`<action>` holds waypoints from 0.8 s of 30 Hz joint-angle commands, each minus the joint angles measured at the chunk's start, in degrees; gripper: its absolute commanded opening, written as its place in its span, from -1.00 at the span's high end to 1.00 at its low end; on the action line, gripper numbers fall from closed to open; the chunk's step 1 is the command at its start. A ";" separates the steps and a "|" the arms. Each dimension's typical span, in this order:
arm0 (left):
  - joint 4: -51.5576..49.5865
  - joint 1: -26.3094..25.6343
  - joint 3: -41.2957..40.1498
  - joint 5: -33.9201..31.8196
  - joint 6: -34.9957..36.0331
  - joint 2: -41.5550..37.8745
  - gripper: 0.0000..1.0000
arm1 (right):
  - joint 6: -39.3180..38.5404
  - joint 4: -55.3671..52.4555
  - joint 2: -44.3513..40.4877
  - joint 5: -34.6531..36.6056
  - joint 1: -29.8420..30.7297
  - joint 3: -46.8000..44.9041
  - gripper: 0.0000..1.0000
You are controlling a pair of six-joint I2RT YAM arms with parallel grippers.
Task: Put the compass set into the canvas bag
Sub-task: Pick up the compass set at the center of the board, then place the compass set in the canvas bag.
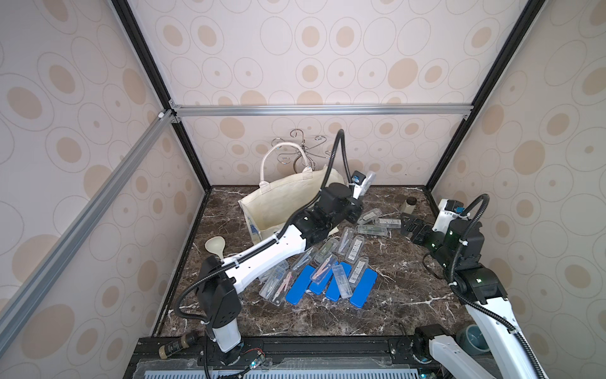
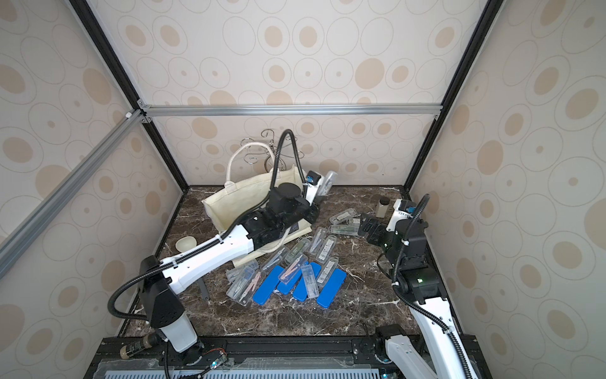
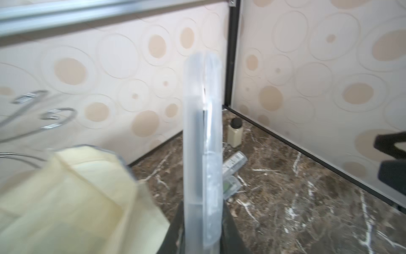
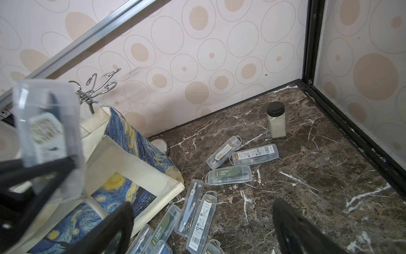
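The canvas bag (image 1: 278,203) slumps near the far-left corner of the table (image 1: 410,295). Just right of it, by the far edge, the left gripper (image 1: 360,187) is clamped on one clear compass set (image 3: 202,154), held upright above the marble. It seems to sit beside the bag's end rather than over the mouth, though blur makes this uncertain. This looks like the carry step. The next move calls for swinging left over the opening, lowering, then releasing. Loose cases (image 1: 328,272) litter the middle. Near the right edge, the right gripper (image 1: 414,227) gapes wide, empty.
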 commanded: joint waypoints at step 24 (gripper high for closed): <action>-8.58 14.93 -12.61 -17.70 21.98 -2.66 0.84 | 0.31 -0.89 6.99 -1.18 -0.28 -5.19 -1.00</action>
